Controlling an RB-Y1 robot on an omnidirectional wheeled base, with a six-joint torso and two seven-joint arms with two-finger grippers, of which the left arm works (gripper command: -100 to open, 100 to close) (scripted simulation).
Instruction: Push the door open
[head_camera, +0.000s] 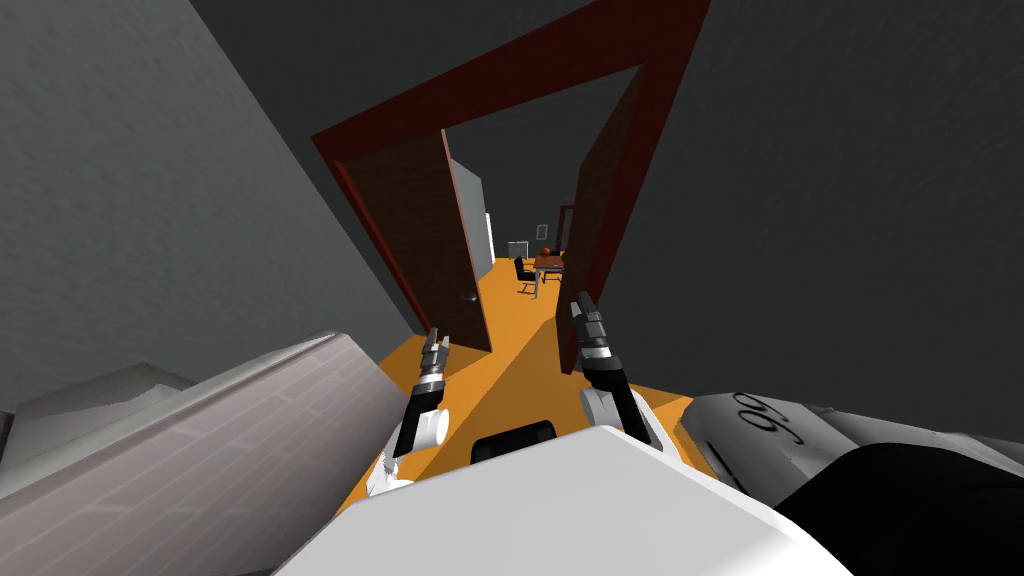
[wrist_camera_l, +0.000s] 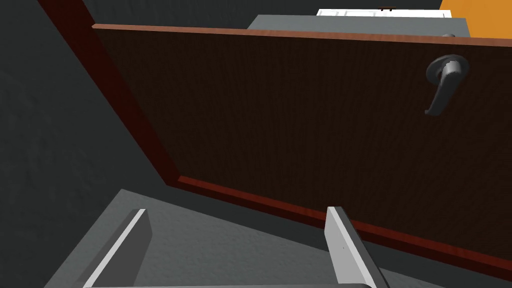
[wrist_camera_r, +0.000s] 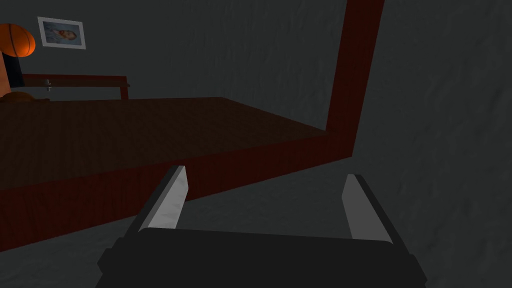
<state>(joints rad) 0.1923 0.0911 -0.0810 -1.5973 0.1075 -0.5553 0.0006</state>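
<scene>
My left gripper (wrist_camera_l: 239, 215) faces the door (wrist_camera_l: 300, 125) near its handle (wrist_camera_l: 442, 82), right gripper (wrist_camera_r: 265, 175) beside; fingers (wrist_camera_l: 345, 245) on both spread wide, empty, to push.

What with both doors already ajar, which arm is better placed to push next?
Left, probably. The left gripper is open and faces the left door squarely, its lever to one side. The right gripper, also open, sees the right door only at a glancing angle, beside the frame.
</scene>
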